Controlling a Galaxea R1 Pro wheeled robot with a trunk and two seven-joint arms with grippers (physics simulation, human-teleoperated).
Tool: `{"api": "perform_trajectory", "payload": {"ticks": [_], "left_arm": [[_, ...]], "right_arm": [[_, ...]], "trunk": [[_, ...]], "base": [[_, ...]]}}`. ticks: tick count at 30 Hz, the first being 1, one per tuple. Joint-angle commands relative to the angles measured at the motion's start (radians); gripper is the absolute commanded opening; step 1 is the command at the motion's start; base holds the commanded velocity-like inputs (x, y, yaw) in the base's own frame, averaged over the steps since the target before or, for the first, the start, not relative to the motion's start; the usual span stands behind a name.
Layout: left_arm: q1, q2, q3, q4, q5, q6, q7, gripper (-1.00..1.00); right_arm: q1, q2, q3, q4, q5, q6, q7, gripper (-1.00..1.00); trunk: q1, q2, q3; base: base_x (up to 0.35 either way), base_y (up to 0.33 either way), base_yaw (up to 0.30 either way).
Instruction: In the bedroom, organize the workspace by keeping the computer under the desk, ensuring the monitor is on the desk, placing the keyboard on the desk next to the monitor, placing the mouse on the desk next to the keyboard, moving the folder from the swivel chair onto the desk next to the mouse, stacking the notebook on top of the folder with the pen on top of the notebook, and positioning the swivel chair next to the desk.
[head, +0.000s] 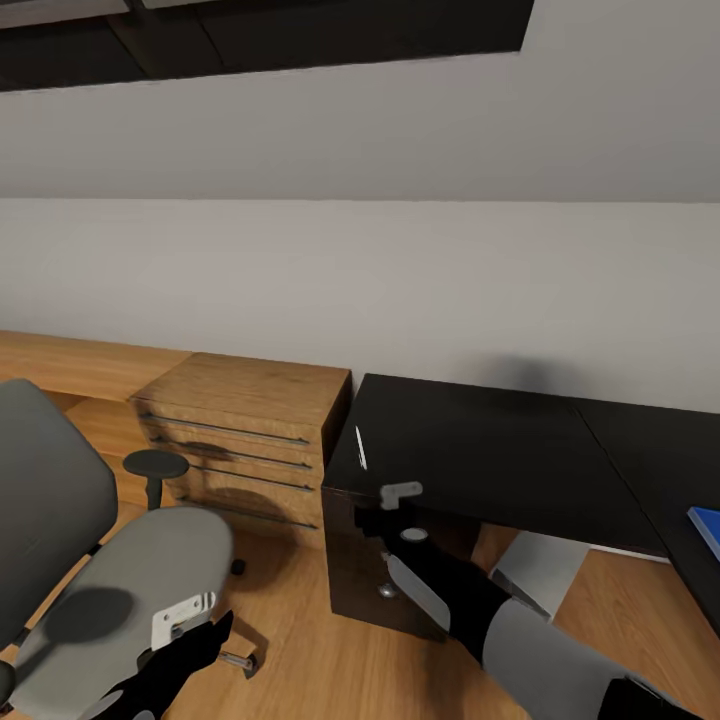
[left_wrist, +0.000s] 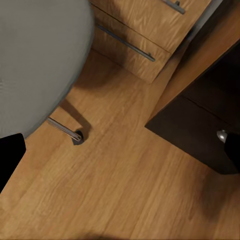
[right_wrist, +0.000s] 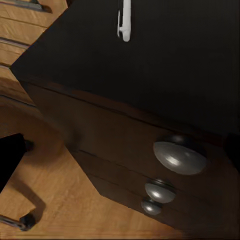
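Desk (head: 500, 450) is our landmark here: black top, drawer unit w/ round silver knobs (right_wrist: 180, 156) on its front at the near end. Pen (head: 360, 447) lies on the desk top, close to the end corner above the drawers; in the right wrist view we see it as a white stick (right_wrist: 125, 20) just back from that edge. Folder (head: 706, 528) sits on the desk too, far along its other wing, well apart from the pen; we only catch a blue corner of it. Swivel chair (head: 150, 570) stands off the desk's end, w/ the wooden drawer chest (head: 245, 440) behind it against the wall and a narrow gap away from the desk's side.

Right gripper (head: 402, 492) hovers at the desk's front edge, just short of the pen, above the knobs. We can't tell if its fingers are spread or closed, since too little of them shows. Left gripper (head: 180, 618) hangs low over the chair seat, away from the desk; its state we can't tell either.

We judge the step in hand is the pen pickup. Next move prob. calls for reaching fwd over the desk edge, lining the fingers across the thin pen and coming down flat on it. It's slim, so a slightly off pinch could roll it. Notebook isn't placed by these views, so we can't judge the stack.
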Motion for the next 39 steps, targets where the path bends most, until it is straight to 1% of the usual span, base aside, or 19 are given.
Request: {"api": "perform_trajectory", "payload": {"ticks": [1,2,3,6,7,8,12,13,14,18,22,28,39], "left_arm": [[0.000,0.000,0.000,-0.002,0.010,0.003,0.008,1.00],[0.000,0.000,0.000,-0.002,0.008,0.003,0.008,1.00],[0.000,0.000,0.000,-0.002,0.007,0.003,0.007,1.00],[0.002,0.000,0.000,-0.005,0.006,0.003,0.007,1.00],[0.003,0.000,-0.001,-0.006,0.006,0.002,0.007,1.00],[0.005,0.000,-0.001,-0.009,0.006,-0.002,0.007,1.00],[0.016,-0.001,-0.002,-0.015,0.006,-0.016,0.007,1.00],[0.019,-0.001,-0.002,-0.017,0.006,-0.026,0.006,1.00],[0.023,-0.001,-0.003,-0.019,0.006,-0.041,0.006,1.00],[0.026,-0.001,-0.004,-0.018,0.006,-0.047,0.006,1.00],[0.026,-0.001,-0.005,-0.016,0.006,-0.049,0.006,1.00],[0.026,-0.002,-0.005,-0.014,0.006,-0.048,0.006,1.00],[0.026,-0.003,-0.005,-0.012,0.006,-0.048,0.006,1.00]], "right_arm": [[-0.007,0.000,0.005,0.016,-0.004,0.003,0.007,1.00],[-0.018,0.001,0.005,0.052,-0.004,0.002,0.035,1.00],[-0.023,0.001,0.006,0.073,-0.004,0.001,0.046,1.00],[-0.035,0.009,0.006,0.154,-0.003,-0.019,0.060,1.00],[-0.041,0.013,0.006,0.174,-0.003,-0.028,0.062,1.00],[-0.055,0.022,0.006,0.216,-0.003,-0.048,0.071,1.00],[-0.082,0.040,0.007,0.292,-0.003,-0.078,0.106,1.00],[-0.089,0.047,0.007,0.319,-0.003,-0.086,0.128,1.00],[-0.099,0.055,0.007,0.352,-0.003,-0.098,0.165,1.00],[-0.102,0.059,0.008,0.362,-0.003,-0.105,0.180,1.00],[-0.103,0.060,0.009,0.364,-0.002,-0.106,0.183,1.00],[-0.103,0.061,0.013,0.362,-0.002,-0.136,0.185,1.00],[-0.103,0.062,0.015,0.361,-0.002,-0.139,0.186,1.00]], "trunk": [[0.000,-0.001,-0.001],[0.000,-0.001,-0.001],[0.000,-0.001,-0.001],[0.000,-0.001,-0.001],[0.000,-0.001,-0.001],[0.000,-0.001,-0.001],[0.000,-0.001,-0.001],[0.000,-0.001,-0.001],[0.000,-0.001,-0.001],[0.000,-0.001,-0.001],[0.000,-0.001,-0.001],[0.000,-0.001,-0.001],[0.000,-0.001,-0.001]], "base": [[0.004,0.000,0.000],[0.002,0.000,0.000],[0.001,0.000,0.000],[0.000,0.000,0.000],[0.000,0.000,0.000],[0.000,0.000,0.000],[0.000,0.000,0.000],[0.026,0.000,0.000],[0.210,0.035,0.000],[0.256,0.045,0.000],[0.086,0.009,0.000],[0.074,0.002,0.000],[0.135,0.000,0.000]]}}
